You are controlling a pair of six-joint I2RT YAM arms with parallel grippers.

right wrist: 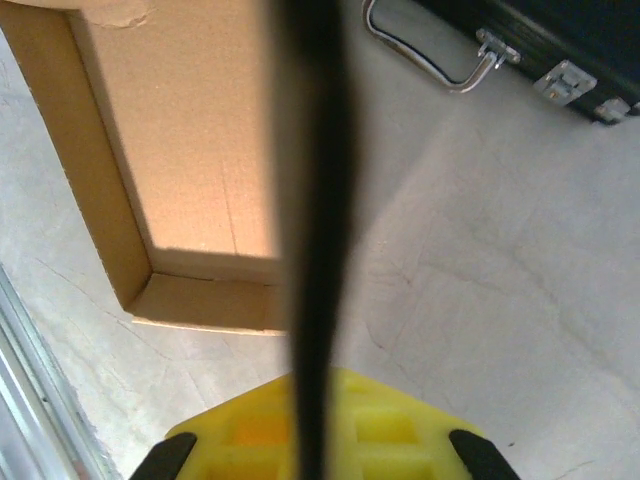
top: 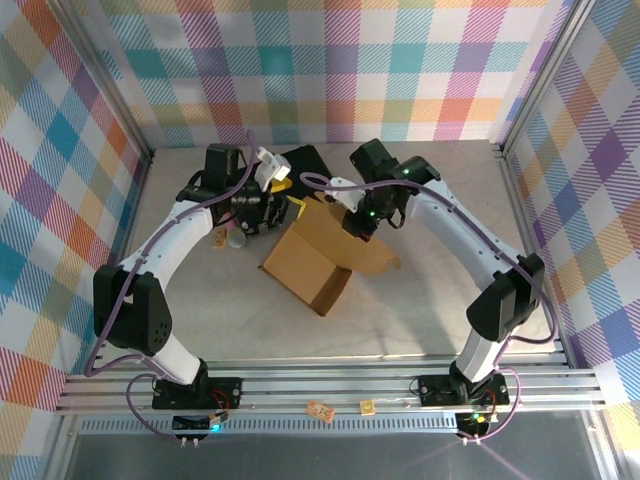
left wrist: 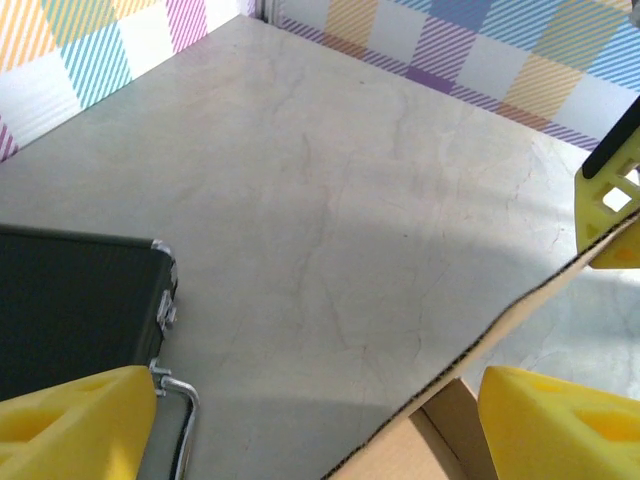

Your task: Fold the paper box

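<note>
The paper box (top: 310,255) is brown cardboard, partly folded, lying mid-table. My right gripper (top: 360,225) is at the box's far right edge. In the right wrist view its yellow pads (right wrist: 400,430) are shut on a thin flap seen edge-on as a dark strip, with the box's inner walls (right wrist: 180,150) to the left. My left gripper (top: 288,205) hovers at the box's far left corner. Its yellow fingers (left wrist: 75,425) stand wide apart, and the cardboard's corrugated edge (left wrist: 470,350) runs between them, closer to the right-hand finger.
A black case (top: 305,160) with a metal handle (right wrist: 430,60) lies just behind the box; its corner (left wrist: 70,300) is next to my left finger. Small bits lie left of the box (top: 222,238) and on the front rail (top: 320,410). Checked walls enclose the table.
</note>
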